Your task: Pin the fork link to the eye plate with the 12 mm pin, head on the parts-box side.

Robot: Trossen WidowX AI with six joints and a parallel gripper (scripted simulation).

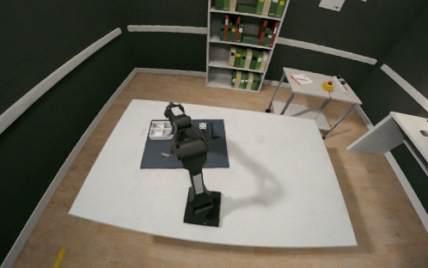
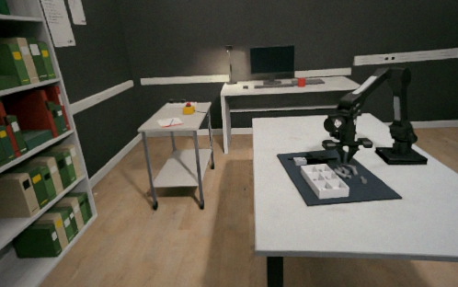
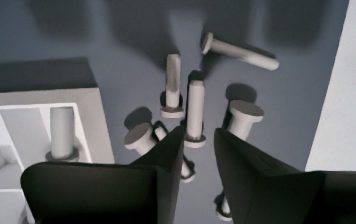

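My gripper (image 2: 346,159) (image 3: 198,134) is partly open, its fingertips low over the loose pins. A grey headed pin (image 3: 196,107) lies on the mat, its head showing between the tips; it does not look held. A similar pin (image 3: 172,85) lies to its left, another (image 3: 242,53) beyond to the right. Wide-headed pins (image 3: 246,111) (image 3: 139,137) lie on either side; the fingers partly cover these and two smaller ones. Which is 12 mm I cannot tell. A pale block with dark dots (image 1: 203,125) (image 2: 300,161) and dark parts (image 1: 214,131) are small; I cannot tell fork link from eye plate.
The white parts box (image 1: 162,138) (image 2: 337,193) (image 3: 96,122) stands on the dark mat (image 1: 180,166) (image 2: 377,195), left of the pins in the wrist view. A pin (image 3: 62,131) stands in one compartment. Another loose pin (image 1: 165,155) (image 2: 363,179) lies apart on the mat.
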